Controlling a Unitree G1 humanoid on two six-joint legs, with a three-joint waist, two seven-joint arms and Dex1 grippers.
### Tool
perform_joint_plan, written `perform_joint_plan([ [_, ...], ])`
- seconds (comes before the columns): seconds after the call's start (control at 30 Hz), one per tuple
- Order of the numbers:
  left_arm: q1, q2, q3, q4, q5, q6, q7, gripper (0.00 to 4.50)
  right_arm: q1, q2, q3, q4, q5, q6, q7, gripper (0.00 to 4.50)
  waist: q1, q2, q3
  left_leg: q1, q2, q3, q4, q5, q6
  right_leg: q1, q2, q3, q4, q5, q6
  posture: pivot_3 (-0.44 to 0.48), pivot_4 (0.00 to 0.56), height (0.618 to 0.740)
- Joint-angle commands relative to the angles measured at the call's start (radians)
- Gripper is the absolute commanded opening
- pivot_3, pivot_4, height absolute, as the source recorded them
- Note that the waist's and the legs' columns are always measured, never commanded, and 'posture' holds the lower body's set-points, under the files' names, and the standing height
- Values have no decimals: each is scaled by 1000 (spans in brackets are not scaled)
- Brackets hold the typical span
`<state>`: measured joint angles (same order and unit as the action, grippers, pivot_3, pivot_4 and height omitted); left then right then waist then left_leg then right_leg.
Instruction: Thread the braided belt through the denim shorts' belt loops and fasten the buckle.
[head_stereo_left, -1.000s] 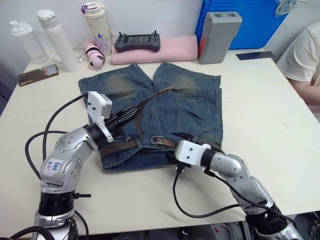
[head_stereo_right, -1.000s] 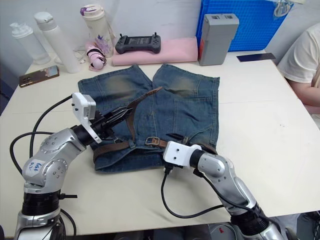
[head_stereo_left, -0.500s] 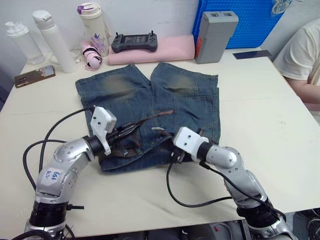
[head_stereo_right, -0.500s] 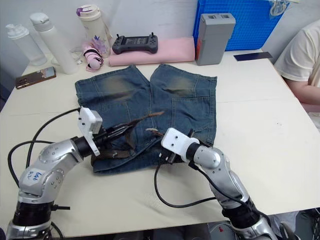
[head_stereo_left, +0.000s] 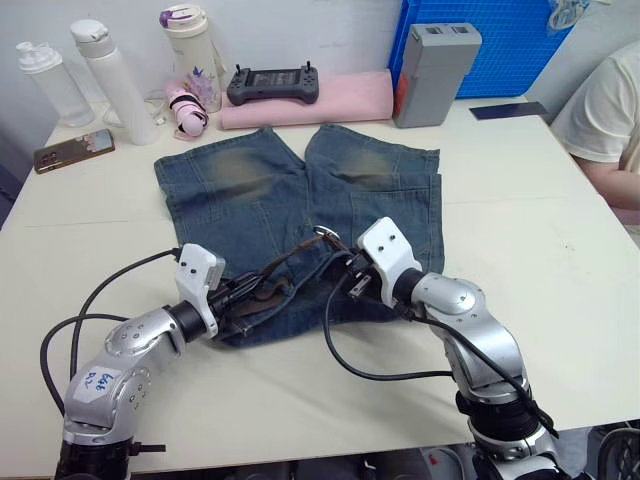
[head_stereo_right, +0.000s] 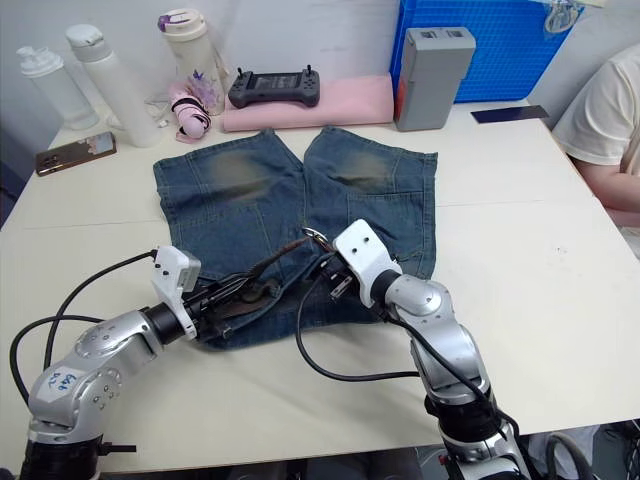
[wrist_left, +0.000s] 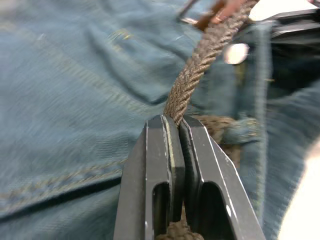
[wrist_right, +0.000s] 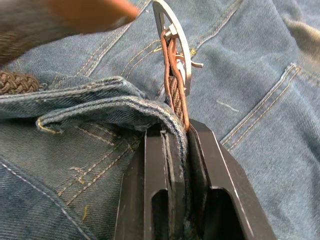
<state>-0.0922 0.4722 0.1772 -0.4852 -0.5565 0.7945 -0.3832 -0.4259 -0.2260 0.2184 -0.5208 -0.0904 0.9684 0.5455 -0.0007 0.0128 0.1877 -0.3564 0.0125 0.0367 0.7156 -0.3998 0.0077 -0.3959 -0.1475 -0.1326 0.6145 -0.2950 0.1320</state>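
The faded blue denim shorts (head_stereo_left: 300, 185) lie flat mid-table, their waistband bunched up at the near edge. The dark-brown braided belt (head_stereo_left: 288, 260) runs across that bunched waistband. My left gripper (head_stereo_left: 262, 288) is shut on the braided strap (wrist_left: 200, 55), low at the waistband's left part. My right gripper (head_stereo_left: 337, 264) is shut on the belt just behind the silver buckle (wrist_right: 172, 35), with a fold of waistband denim pinched in too. The buckle (head_stereo_left: 322, 235) stands up above the denim. The belt loops are hidden in the bunched fabric.
A clear bottle, a white bottle and a tumbler (head_stereo_left: 190, 50) stand at the back left, near a phone (head_stereo_left: 75, 150). A controller (head_stereo_left: 275, 83) rests on a pink pad (head_stereo_left: 340, 100). A grey box (head_stereo_left: 435, 65) and blue crate (head_stereo_left: 500, 45) stand behind. A person (head_stereo_left: 605, 110) sits at right.
My right gripper has moved away from the near edge and closed on the belt just behind the buckle. My left gripper has sunk lower toward the near edge, still gripping the belt.
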Motion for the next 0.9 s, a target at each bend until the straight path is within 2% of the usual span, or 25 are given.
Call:
perform_joint_plan([
  [0.03, -16, -11, 12, -16, -16, 73, 55, 0, -27, -5, -15, -69, 19, 6, -33, 22, 0, 0, 0, 0, 0, 0, 0, 0, 0, 0, 0, 0, 0, 0, 0, 0, 150, 705],
  [0.47, -77, -59, -40, -46, -23, 165, 99, 0, -46, -24, 21, -91, 53, 10, -80, 22, 1, 0, 0, 0, 0, 0, 0, 0, 0, 0, 0, 0, 0, 0, 0, 0, 150, 705],
  [0.9, -96, -65, -63, 3, 1, 138, 67, 0, -44, -73, 99, -114, 55, -9, -78, 22, 0, 0, 0, 0, 0, 0, 0, 0, 0, 0, 0, 0, 0, 0, 0, 0, 150, 705],
])
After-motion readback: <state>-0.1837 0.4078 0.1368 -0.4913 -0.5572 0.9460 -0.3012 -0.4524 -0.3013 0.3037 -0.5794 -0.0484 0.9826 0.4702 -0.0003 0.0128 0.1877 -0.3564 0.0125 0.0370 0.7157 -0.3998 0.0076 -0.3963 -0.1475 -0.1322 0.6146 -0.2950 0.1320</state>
